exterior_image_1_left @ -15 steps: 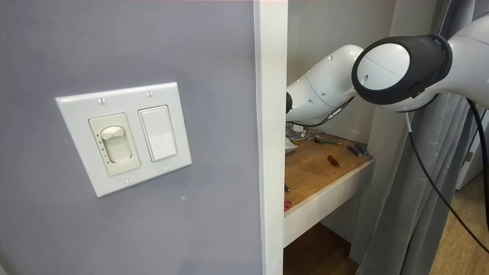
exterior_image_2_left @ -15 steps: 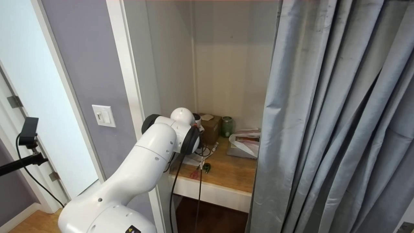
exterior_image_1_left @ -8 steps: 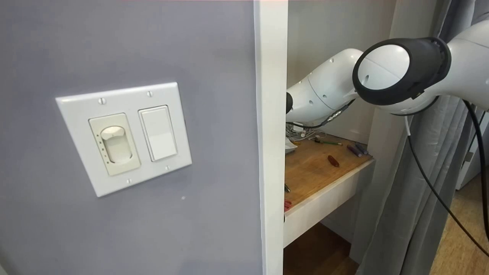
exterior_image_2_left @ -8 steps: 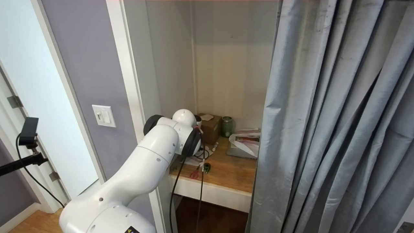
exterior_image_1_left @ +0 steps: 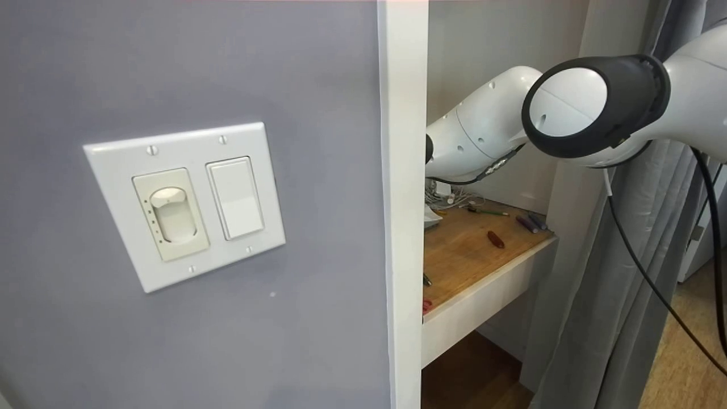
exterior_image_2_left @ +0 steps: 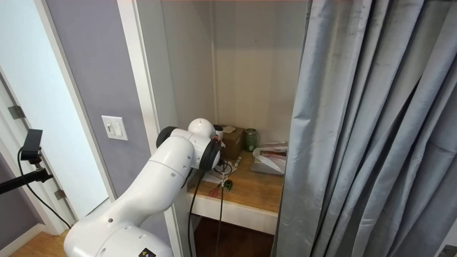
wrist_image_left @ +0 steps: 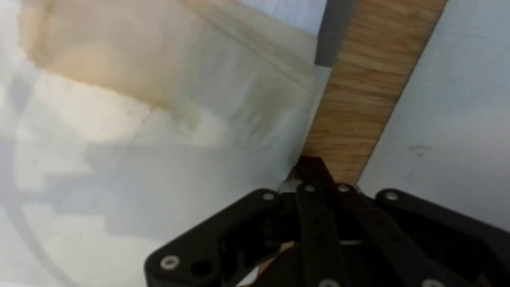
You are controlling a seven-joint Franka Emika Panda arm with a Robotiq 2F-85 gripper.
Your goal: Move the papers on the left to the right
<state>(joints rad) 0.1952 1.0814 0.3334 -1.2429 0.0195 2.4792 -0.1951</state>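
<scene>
Pale papers (wrist_image_left: 179,171) fill the left and middle of the wrist view, with brownish stains or see-through patches and a printed sheet (wrist_image_left: 291,14) at the top. Part of the papers (exterior_image_2_left: 213,176) also shows on the wooden shelf in an exterior view, below the arm. My gripper (wrist_image_left: 312,171) has its fingers together, with no sheet visible between them. Its dark tips are at the papers' edge, over a wood strip (wrist_image_left: 354,103) between the papers and the white side wall (wrist_image_left: 446,151). Whether the tips touch the papers is hard to tell. Both exterior views hide the gripper.
Red scissors (exterior_image_2_left: 214,193) and a green item (exterior_image_2_left: 228,184) lie near the shelf's front edge (exterior_image_2_left: 242,216). A cardboard box (exterior_image_2_left: 234,142), green jar (exterior_image_2_left: 250,139) and plastic bag (exterior_image_2_left: 276,160) stand farther in. A grey curtain (exterior_image_2_left: 339,125) hangs at right. Markers (exterior_image_1_left: 526,224) lie at the shelf's end.
The arm dipped slightly half a second ago and is now slightly higher again. In an exterior view, a little more of the papers shows beneath it than one second ago.
</scene>
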